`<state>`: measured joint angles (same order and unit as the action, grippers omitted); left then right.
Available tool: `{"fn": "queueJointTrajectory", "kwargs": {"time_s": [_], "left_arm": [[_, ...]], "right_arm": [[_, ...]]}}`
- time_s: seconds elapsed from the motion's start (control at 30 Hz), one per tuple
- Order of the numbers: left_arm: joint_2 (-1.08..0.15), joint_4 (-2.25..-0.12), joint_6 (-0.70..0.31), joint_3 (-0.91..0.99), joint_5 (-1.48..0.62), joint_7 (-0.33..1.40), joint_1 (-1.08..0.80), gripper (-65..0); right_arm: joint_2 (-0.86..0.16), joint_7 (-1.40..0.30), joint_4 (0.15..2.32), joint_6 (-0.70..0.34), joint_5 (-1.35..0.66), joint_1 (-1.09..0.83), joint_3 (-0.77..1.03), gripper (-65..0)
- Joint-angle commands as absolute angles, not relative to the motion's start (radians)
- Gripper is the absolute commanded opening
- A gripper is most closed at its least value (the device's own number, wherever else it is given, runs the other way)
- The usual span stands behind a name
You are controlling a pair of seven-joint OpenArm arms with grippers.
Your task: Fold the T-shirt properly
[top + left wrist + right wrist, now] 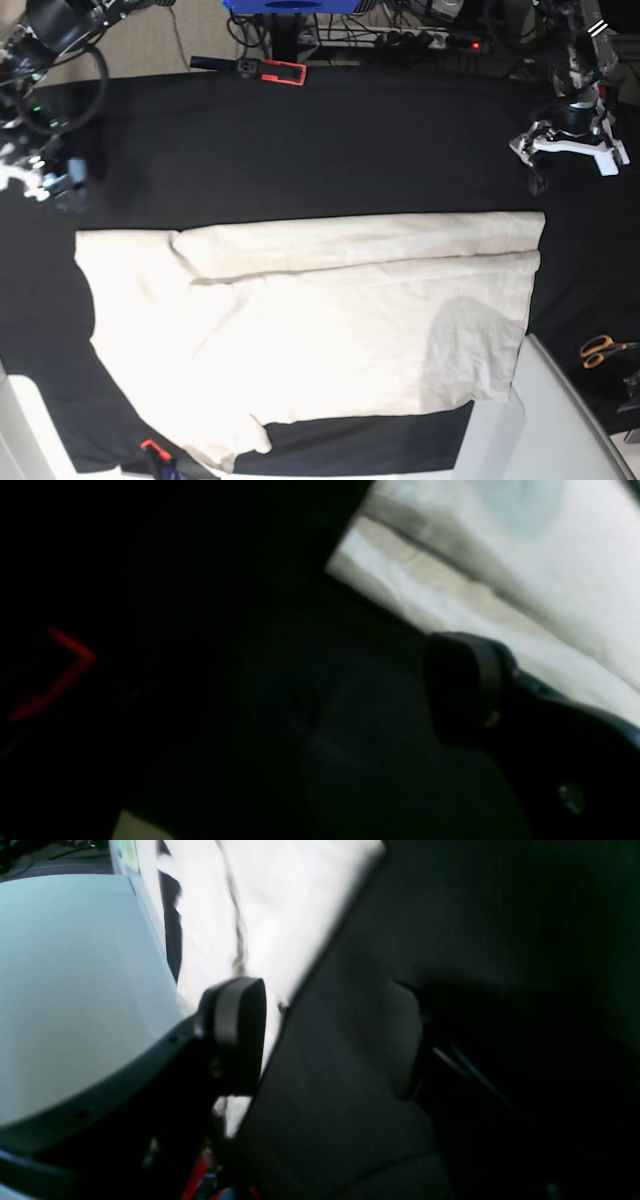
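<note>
The cream T-shirt [350, 340] lies spread flat on the black tablecloth [300, 150], with its far long edge folded over toward the middle. My right gripper [62, 188] hovers off the shirt's far left corner. In the right wrist view it [320, 1040] is open and empty, with the shirt's edge [280, 905] behind one finger pad [235, 1035]. My left gripper [535, 170] is near the shirt's far right corner. In the left wrist view it [380, 640] looks open and empty over black cloth, with the shirt [500, 570] just beyond one pad [465, 680].
Orange-handled scissors [602, 350] lie at the right edge. A red clamp [282, 72] sits at the back edge and a small red item [150, 447] at the front left. A pale table edge [560, 420] shows at the lower right. A red mark [65, 675] shows in the left wrist view.
</note>
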<state>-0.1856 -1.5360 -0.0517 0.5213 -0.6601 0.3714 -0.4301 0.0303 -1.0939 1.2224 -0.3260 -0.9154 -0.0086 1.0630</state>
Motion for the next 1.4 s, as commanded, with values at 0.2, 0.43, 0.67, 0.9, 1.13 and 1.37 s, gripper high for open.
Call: {"fn": "queueJointTrajectory", "kwargs": {"time_s": [0.2,0.43,0.67,0.9,1.13,1.37], "left_arm": [[-0.219,-1.509,-0.053,0.521,-0.751,0.406,-0.426,0.0],[-0.236,-1.498,-0.053,0.521,-0.751,0.406,-0.429,0.0],[-0.236,-1.475,-0.053,0.521,-0.751,0.406,-0.426,0.0],[-0.231,-1.446,-0.053,0.519,-0.743,0.404,-0.43,0.0],[-0.208,-1.432,-0.053,0.529,-0.544,0.4,-0.423,0.0],[-0.203,-1.434,-0.111,0.53,-0.539,0.4,-0.424,0.0]], "right_arm": [[-0.013,-1.084,1.127,-0.331,-0.941,0.038,1.066,-31.8],[-0.03,-1.084,1.119,-0.325,-0.937,0.09,1.064,-31.8],[-0.03,-1.046,1.096,-0.282,-0.937,0.117,1.063,-32.0],[-0.054,-0.992,0.987,-0.246,-0.937,0.134,1.063,-31.8],[-0.105,-0.932,0.875,-0.246,-0.937,0.17,1.061,-31.8],[-0.139,-0.895,0.763,-0.246,-0.935,0.232,1.059,-32.0]]}}
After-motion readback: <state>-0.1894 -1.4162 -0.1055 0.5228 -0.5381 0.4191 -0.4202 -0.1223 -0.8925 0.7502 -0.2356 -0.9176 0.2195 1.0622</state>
